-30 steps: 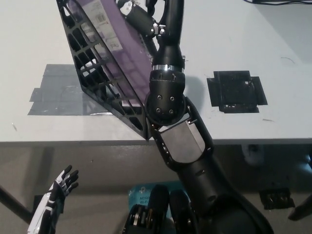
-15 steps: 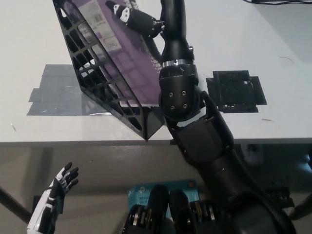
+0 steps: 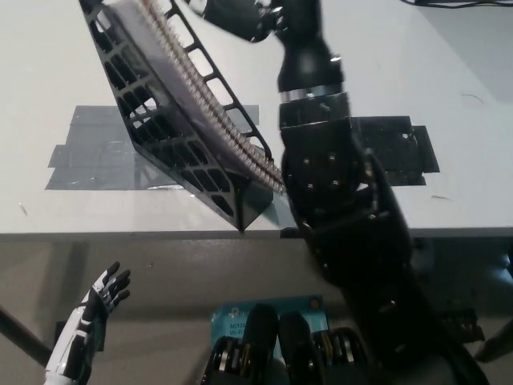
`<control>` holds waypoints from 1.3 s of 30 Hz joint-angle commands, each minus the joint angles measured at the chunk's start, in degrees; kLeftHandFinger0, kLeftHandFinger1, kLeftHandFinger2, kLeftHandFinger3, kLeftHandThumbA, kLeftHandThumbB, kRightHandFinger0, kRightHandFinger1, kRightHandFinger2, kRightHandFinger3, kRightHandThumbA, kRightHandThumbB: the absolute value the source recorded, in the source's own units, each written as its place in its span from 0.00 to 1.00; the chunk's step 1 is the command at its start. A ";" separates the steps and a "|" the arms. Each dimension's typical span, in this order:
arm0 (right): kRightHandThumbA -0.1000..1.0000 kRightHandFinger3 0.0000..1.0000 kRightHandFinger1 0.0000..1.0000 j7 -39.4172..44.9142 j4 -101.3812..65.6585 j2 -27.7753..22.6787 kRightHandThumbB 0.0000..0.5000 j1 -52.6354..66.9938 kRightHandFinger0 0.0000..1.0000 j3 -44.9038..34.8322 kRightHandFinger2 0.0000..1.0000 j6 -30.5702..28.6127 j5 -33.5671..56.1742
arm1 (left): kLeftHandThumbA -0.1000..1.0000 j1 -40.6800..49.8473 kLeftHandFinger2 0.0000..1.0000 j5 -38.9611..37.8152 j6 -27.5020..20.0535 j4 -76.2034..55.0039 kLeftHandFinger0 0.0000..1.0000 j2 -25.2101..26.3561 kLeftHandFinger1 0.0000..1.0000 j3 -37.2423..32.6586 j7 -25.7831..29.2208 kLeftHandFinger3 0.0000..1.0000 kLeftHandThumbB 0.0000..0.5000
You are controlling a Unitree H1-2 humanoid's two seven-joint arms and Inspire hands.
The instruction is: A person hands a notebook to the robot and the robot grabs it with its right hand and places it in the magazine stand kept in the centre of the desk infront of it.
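Note:
The black lattice magazine stand point(image 3: 152, 132) leans on the white desk at centre left. Inside it sits the notebook point(image 3: 210, 120), seen edge-on, with its white spiral binding running from the top left down to the stand's front corner. My black right arm reaches up across the desk. My right hand point(image 3: 234, 18) is at the picture's top edge, just beside the stand's upper right side. The edge cuts it off, so its grasp is not visible. My white left hand point(image 3: 94, 309) rests open below the desk's edge at the lower left.
The stand rests on a grey tape patch point(image 3: 84, 152). A black square patch point(image 3: 405, 152) lies on the desk to the right, partly behind my arm. The desk's front edge point(image 3: 120, 234) runs across the middle of the picture.
The notebook has gone from showing its purple cover to lying edge-on in the stand, spiral side out. My right arm has swung to the right and my right hand has moved up.

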 commanded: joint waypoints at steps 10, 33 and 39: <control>1.00 1.00 1.00 6.83 -22.66 -3.77 0.83 0.29 1.00 -4.21 1.00 8.36 -2.04 | 1.00 -1.92 1.00 1.05 -2.13 -0.69 1.00 0.93 1.00 0.33 0.88 1.00 1.00; 1.00 1.00 1.00 14.26 -43.29 -14.92 0.76 45.30 1.00 -6.05 1.00 0.19 8.76 | 1.00 -3.43 1.00 0.56 -2.01 1.09 1.00 1.61 1.00 0.68 0.97 1.00 1.00; 1.00 1.00 1.00 13.84 -32.64 -15.95 0.69 57.36 1.00 -5.69 1.00 -6.95 11.31 | 1.00 -1.94 1.00 0.98 -2.13 1.55 1.00 1.11 1.00 0.63 0.73 1.00 1.00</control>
